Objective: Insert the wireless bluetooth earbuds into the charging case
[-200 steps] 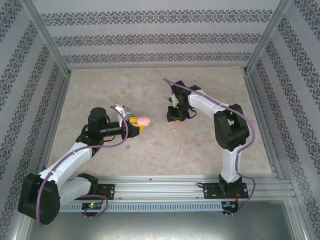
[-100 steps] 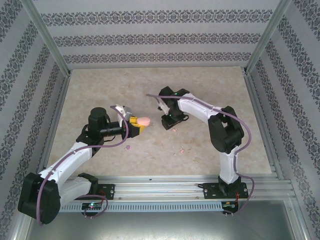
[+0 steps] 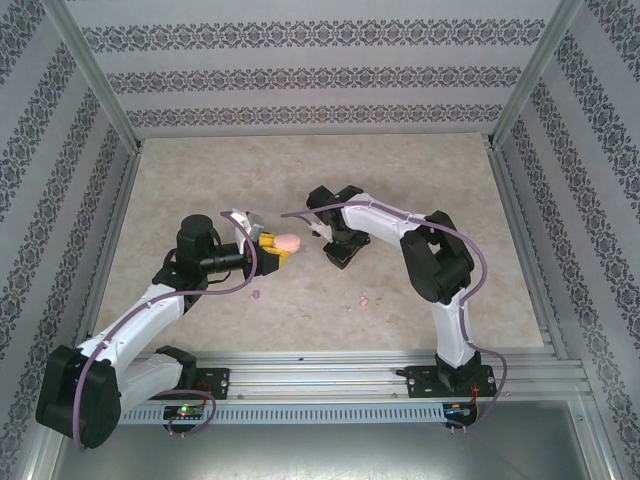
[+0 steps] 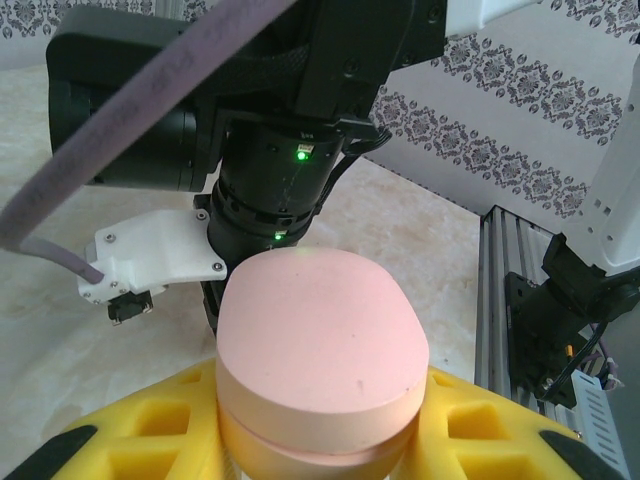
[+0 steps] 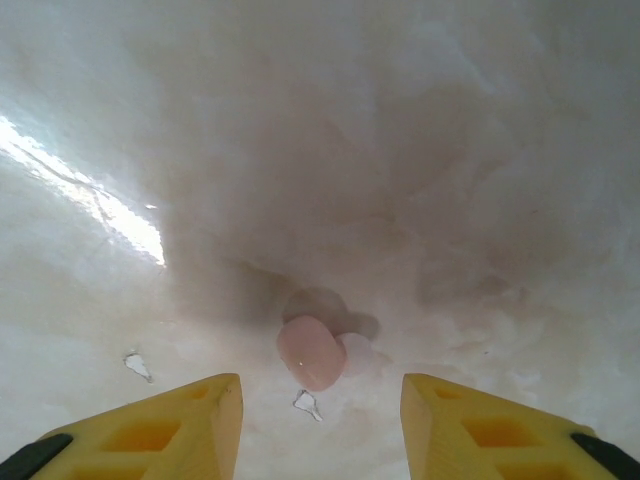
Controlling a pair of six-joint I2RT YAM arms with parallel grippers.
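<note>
Swung leftward since before, my right end effector (image 5: 322,400) hovers, fingers apart, over a pink earbud (image 5: 312,352) on the counter (image 5: 480,150); my left end effector (image 3: 268,250) clamps the pink charging case (image 4: 320,340), seemingly closed.

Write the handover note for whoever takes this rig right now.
Left end effector: shut on the pink charging case, lid looks closed.
Right end effector: open, low over a pale pink earbud on the table, not gripping it.
Loose nearby: a purple earbud, a second pink earbud.
Done: case held. To do: grasp each earbud, open case, seat them.
</note>
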